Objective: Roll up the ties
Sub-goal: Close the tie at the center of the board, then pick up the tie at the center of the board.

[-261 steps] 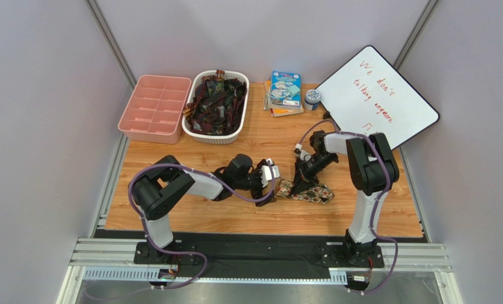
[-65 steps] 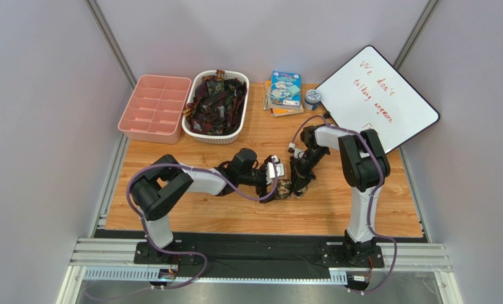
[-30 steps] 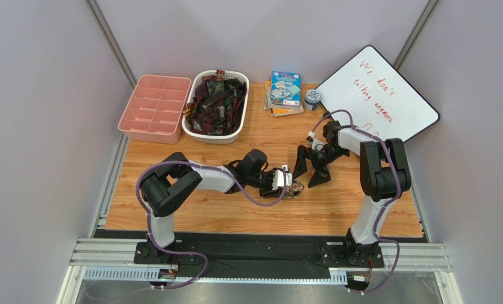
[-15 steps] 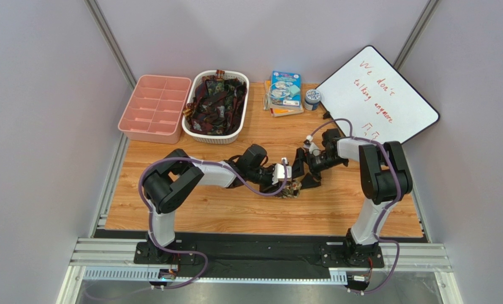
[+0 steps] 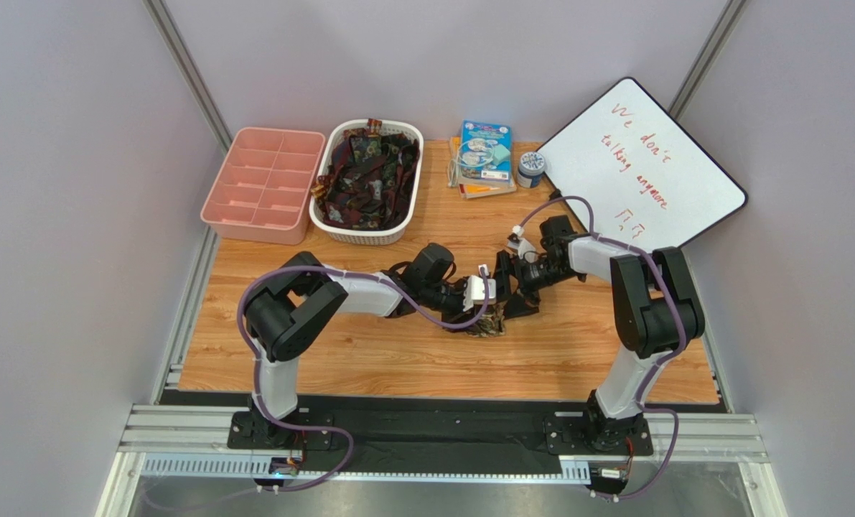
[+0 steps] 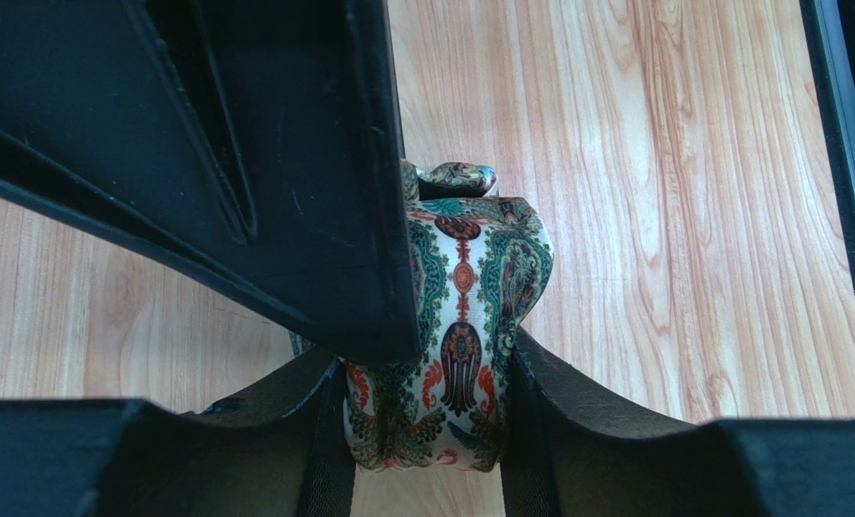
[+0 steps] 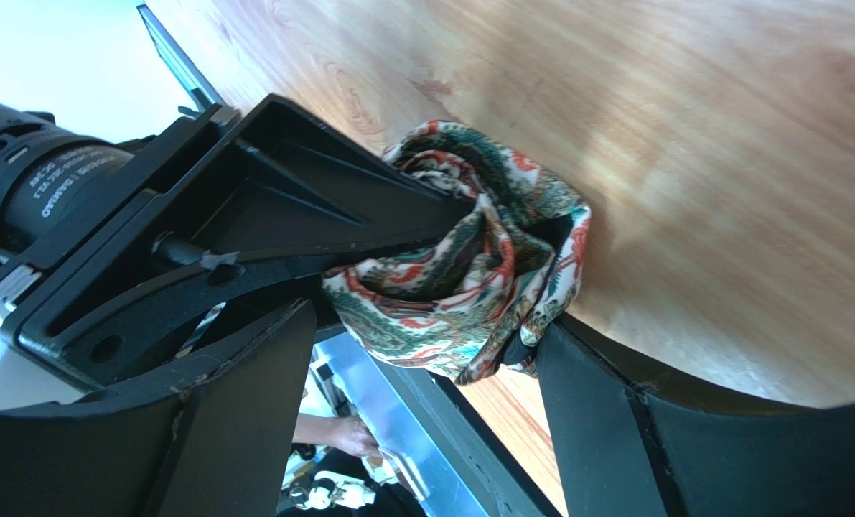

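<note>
Drawn back in toward the roll over the last second: right gripper (image 7: 426, 323), jaws narrowed from wide apart yet not shut, straddling the paisley tie (image 7: 475, 269), with one finger (image 7: 604, 399) touching the fabric's edge and the other just beside a finger of the left gripper (image 6: 429, 366). Wound up since several seconds ago from a loose strip on the table (image 5: 399, 355) into a compact bundle. Clamped from both flanks by the left gripper, coil squeezed between its pads. Sitting near the middle of the table, at or just above the wood, cannot tell which, and well apart from the white basket (image 5: 324, 221) of unrolled ties (image 5: 365, 172) at the back. Likely light, soft and slick, with no stiffness of its own, so prone to springing open or telescoping once pressure goes. Best taken across the flat sides of the coil, squarely over the loose outer end, not by the layered edges. Probably a handover or a tightening squeeze in hand. Some risk of unwinding if let go on the left before a firm pinch on the right.
</note>
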